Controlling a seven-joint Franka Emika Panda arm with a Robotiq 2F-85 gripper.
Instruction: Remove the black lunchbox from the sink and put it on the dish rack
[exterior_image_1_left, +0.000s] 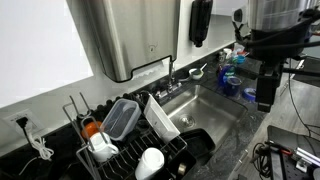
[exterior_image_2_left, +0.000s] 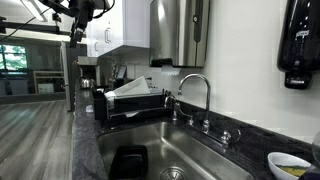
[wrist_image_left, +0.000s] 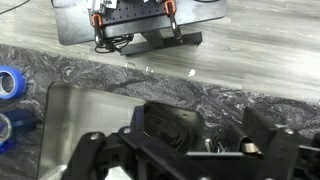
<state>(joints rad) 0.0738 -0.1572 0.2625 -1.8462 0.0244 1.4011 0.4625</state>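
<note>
The black lunchbox (exterior_image_1_left: 196, 147) sits in the stainless sink (exterior_image_1_left: 222, 110), at the end nearest the dish rack (exterior_image_1_left: 120, 152). It shows in both exterior views (exterior_image_2_left: 128, 160). In the wrist view it is a glossy black tub (wrist_image_left: 165, 128) below the camera. My gripper (exterior_image_1_left: 265, 95) hangs high above the countertop at the lunchbox's end of the sink. It also appears at the top of an exterior view (exterior_image_2_left: 78, 25). In the wrist view its fingers (wrist_image_left: 185, 160) are spread wide and hold nothing.
The rack (exterior_image_2_left: 130, 105) holds a clear container (exterior_image_1_left: 122, 118), a white cup (exterior_image_1_left: 150, 162) and a white board (exterior_image_1_left: 162, 118). A chrome faucet (exterior_image_2_left: 195, 95) stands behind the sink. Blue items (exterior_image_1_left: 230, 80) and a wall dispenser (exterior_image_1_left: 130, 35) are nearby.
</note>
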